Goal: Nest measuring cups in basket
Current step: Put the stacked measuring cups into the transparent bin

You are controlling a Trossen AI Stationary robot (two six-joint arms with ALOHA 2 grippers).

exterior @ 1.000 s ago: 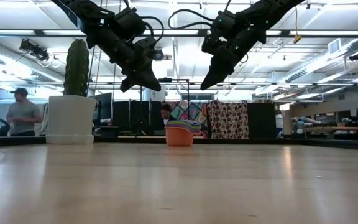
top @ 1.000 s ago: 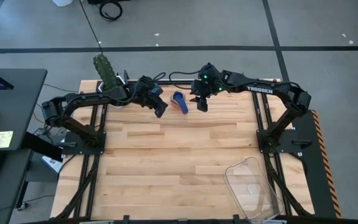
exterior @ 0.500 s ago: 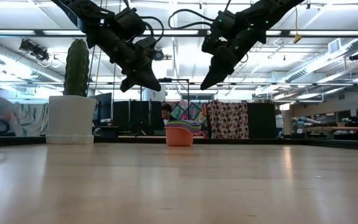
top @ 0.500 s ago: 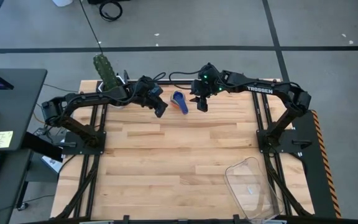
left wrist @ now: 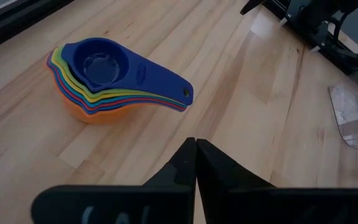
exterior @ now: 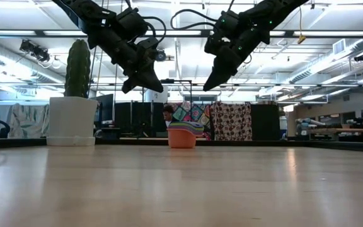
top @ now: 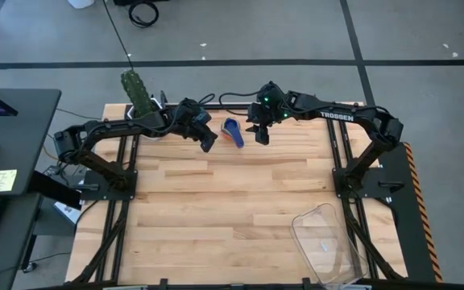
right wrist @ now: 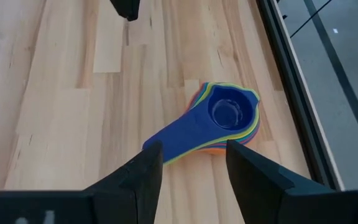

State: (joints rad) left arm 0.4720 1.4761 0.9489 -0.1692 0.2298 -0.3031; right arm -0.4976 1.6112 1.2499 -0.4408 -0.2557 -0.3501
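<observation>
Blue-topped measuring cups [top: 232, 131] unmoved, background person gone

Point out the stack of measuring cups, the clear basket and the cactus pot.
stack of measuring cups [left wrist: 98, 68], left wrist view, bowl of the top dark blue cup.
clear basket [top: 312, 216], high view, its rim at the corner nearest the table's middle.
cactus pot [exterior: 72, 121], low view, white front wall.
</observation>
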